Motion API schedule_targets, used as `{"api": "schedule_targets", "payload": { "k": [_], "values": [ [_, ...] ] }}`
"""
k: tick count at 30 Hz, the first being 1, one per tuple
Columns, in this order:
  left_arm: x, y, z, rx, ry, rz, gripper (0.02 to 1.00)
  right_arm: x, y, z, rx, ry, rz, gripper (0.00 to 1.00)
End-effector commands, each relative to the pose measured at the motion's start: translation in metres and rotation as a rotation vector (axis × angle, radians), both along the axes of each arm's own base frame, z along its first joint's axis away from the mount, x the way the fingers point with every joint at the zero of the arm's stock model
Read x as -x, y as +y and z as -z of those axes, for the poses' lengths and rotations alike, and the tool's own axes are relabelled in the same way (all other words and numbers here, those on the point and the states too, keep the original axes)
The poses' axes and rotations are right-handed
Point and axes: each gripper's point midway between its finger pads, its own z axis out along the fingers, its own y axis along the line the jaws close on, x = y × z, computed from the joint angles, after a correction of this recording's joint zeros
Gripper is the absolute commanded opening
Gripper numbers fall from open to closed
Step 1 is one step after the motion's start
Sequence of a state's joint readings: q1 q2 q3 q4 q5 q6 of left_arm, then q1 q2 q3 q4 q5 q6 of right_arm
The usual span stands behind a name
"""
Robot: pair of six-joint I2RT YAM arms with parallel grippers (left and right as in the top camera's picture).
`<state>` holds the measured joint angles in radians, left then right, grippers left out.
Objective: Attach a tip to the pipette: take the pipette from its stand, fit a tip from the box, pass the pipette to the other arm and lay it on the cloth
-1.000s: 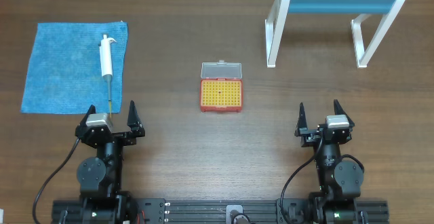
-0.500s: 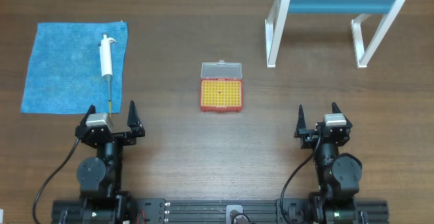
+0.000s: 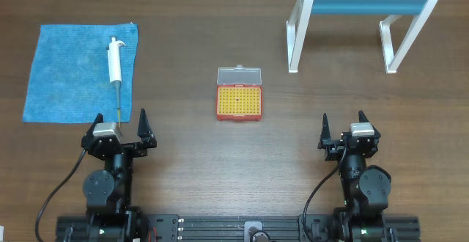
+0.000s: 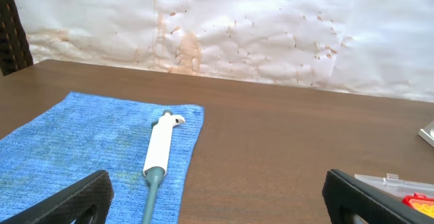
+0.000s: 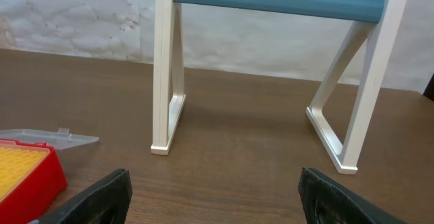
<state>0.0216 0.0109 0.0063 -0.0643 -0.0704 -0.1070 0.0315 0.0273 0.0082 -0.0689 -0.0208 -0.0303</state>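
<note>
A white pipette (image 3: pixel 115 64) with a yellow tip lies on the blue cloth (image 3: pixel 66 73) at the far left; it is also in the left wrist view as the pipette (image 4: pixel 160 155) on the cloth (image 4: pixel 74 149). The red tip box (image 3: pixel 239 100), lid open, sits mid-table and peeks in as the box (image 5: pixel 26 170). The stand (image 3: pixel 366 18), white legs with a blue bar, is at the back right. My left gripper (image 3: pixel 119 125) is open, just in front of the cloth's near edge. My right gripper (image 3: pixel 344 127) is open, on the near right, holding nothing.
Bare brown tabletop lies between the box, the cloth and the stand. A stained white wall (image 4: pixel 224 27) backs the table's far edge. The stand's legs (image 5: pixel 166 81) rise in front of the right gripper.
Nothing has noticeably moved.
</note>
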Motion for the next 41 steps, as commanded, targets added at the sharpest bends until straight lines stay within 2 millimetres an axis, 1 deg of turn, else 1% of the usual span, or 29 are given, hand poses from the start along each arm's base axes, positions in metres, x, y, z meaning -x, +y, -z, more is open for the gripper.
{"api": "schedule_targets", "payload": {
  "k": [1, 5, 41],
  "values": [
    [0.0004, -0.0001, 0.0006, 0.009, 0.0, -0.002, 0.996, -0.0002, -0.0034, 0.0034, -0.01, 0.01, 0.019, 0.809],
    [0.0004, -0.0001, 0.0005, 0.009, 0.0, -0.002, 0.998, 0.0008, -0.0033, -0.0041, -0.011, -0.022, 0.018, 0.809],
    [0.0004, -0.0001, 0.0005, 0.009, 0.0, -0.002, 0.998, 0.0009, -0.0034, -0.0029, -0.011, -0.017, 0.018, 0.809]
  ]
}}
